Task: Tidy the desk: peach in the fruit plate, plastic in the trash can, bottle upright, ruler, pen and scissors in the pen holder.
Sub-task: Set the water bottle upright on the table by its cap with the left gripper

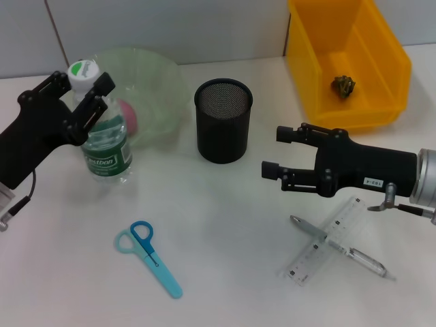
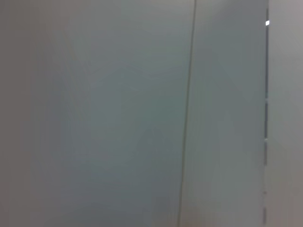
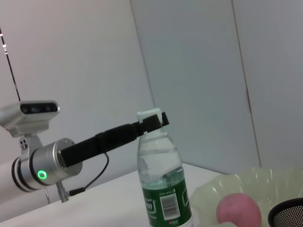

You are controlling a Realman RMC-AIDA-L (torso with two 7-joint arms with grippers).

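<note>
The left hand [image 1: 86, 92] closes around the neck of the bottle [image 1: 105, 146], which it holds upright just beside the fruit plate [image 1: 160, 82]. The right hand [image 1: 276, 153] hangs open near the pen holder [image 1: 223, 122], holding nothing.

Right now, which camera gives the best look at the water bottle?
The right wrist view: the water bottle is upright in profile, the left gripper at its cap. The head view shows it from above, partly behind that gripper. The left wrist view shows only wall.
</note>
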